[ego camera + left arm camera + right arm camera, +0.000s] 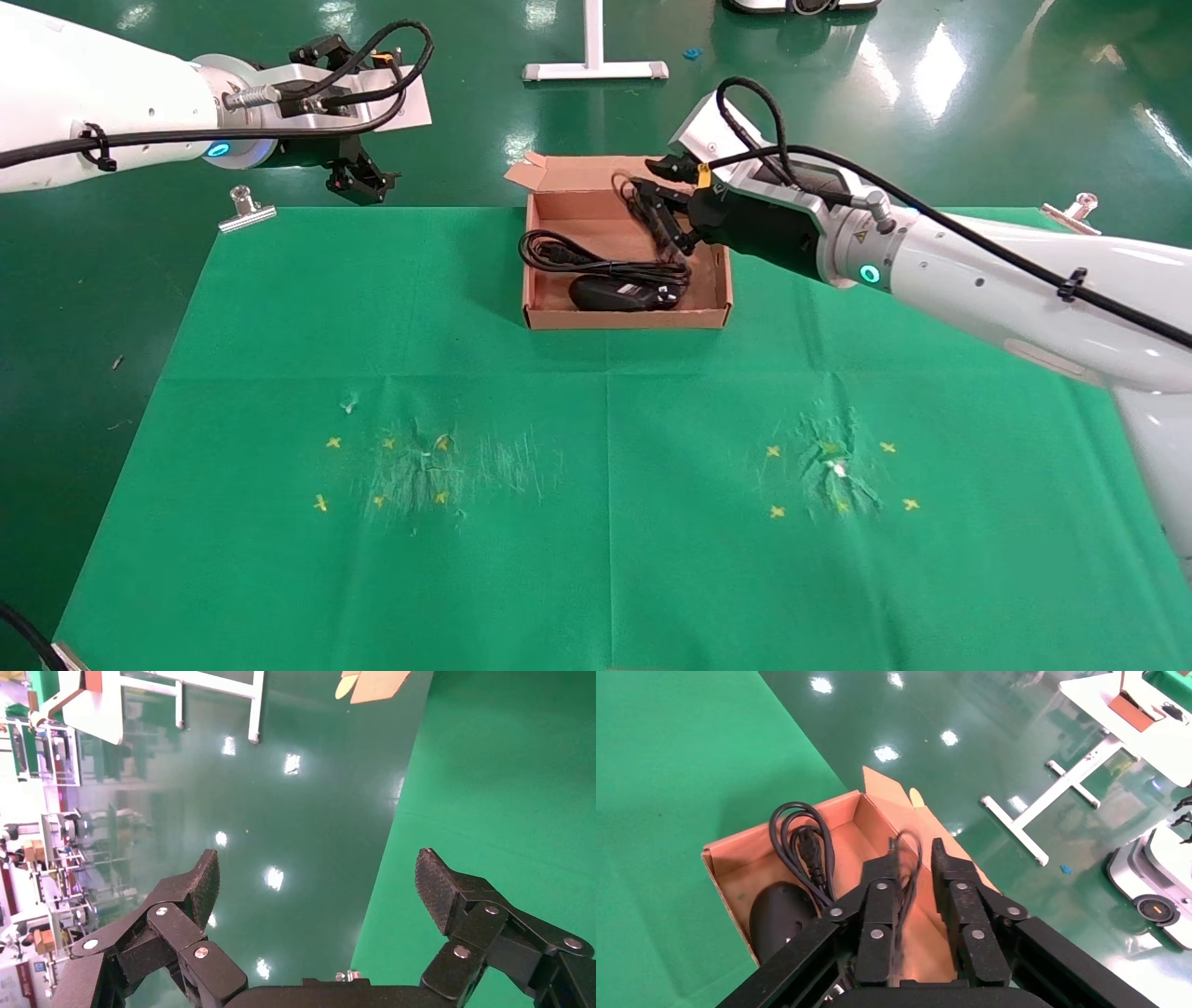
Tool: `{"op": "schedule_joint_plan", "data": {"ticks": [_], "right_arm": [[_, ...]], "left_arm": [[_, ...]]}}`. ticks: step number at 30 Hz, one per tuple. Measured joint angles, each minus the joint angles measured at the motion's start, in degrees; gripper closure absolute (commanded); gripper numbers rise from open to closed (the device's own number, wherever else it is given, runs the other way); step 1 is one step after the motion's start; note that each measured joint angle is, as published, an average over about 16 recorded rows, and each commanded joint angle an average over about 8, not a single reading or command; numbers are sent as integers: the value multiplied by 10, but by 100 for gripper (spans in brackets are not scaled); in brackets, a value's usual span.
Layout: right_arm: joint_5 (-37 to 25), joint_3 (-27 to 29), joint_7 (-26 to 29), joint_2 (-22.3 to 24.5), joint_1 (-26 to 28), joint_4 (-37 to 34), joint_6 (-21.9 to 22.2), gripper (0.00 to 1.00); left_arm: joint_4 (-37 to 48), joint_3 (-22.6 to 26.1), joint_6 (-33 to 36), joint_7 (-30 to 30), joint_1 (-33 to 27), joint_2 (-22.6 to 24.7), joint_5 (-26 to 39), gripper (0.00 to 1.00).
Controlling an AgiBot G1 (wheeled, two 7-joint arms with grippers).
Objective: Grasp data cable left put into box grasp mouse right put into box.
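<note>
The brown box [624, 319] stands at the back middle of the green cloth. The data cable [559, 252] lies looped inside it, and the black mouse [610, 294] lies in its near part. My right gripper [663, 219] hovers over the box's right side with its jaws a little apart. The mouse's thin cord [909, 867] hangs blurred between the fingers, against one of them. The right wrist view shows the box wall [729, 860], the cable [803, 843] and the mouse [779, 917] below the gripper [916, 850]. My left gripper [363, 182] is open and empty, raised over the cloth's far left edge [316, 874].
Metal clips [244, 210] [1076, 210] pin the cloth's back corners. Yellow cross marks [386, 471] [838, 475] and scuffed patches sit on the near cloth. A white stand base [596, 67] rests on the floor behind the box.
</note>
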Motion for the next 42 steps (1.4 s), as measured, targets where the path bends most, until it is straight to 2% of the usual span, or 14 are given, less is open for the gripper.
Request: {"op": "schedule_joint_plan", "data": {"ticks": [12, 29, 36, 42], "right_arm": [[38, 8, -2, 23, -11, 15, -32, 0], [195, 41, -17, 108, -59, 62, -153, 0], [262, 56, -24, 145, -80, 82, -205, 0], [319, 68, -29, 176, -98, 99, -249, 0]], "left_arm": [[1, 0, 0, 1, 0, 1, -1, 0], [0, -4, 2, 3, 3, -1, -5, 0], [-14, -35, 25, 14, 28, -15, -42, 0], [-36, -89, 64, 33, 69, -38, -104, 0]]}}
